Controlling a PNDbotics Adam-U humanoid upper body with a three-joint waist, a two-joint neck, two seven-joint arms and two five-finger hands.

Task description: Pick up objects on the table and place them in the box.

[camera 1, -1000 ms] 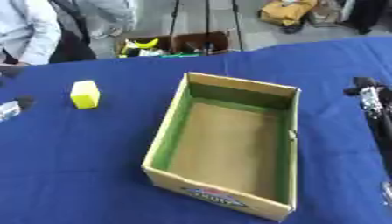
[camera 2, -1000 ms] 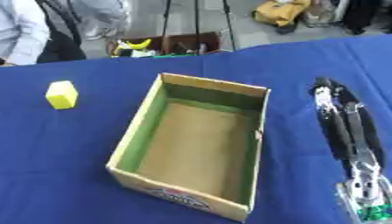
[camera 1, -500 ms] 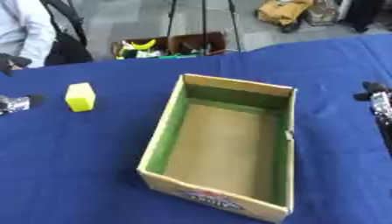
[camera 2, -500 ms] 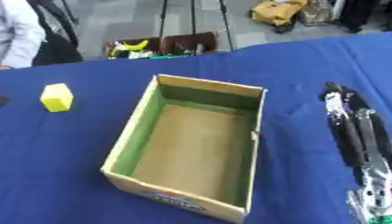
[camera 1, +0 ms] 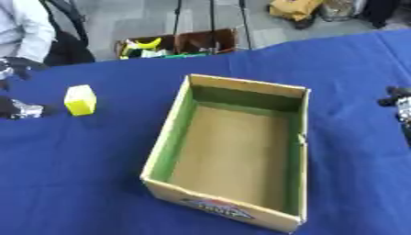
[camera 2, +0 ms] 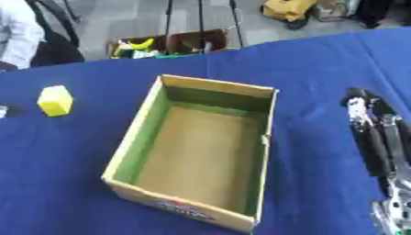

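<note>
Since the earlier frames, only the camera's view and the hands have shifted. The right hand is laid out straight-fingered; the empty box sits leftward. Well beyond, the yellow block looks light and rigid, best pinched across flat sides.

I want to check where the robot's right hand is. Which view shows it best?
The right eye view: the right hand lies along the table's right side, fingers straight, right of the cardboard box. The left eye view catches only its tip at the right edge.
</note>
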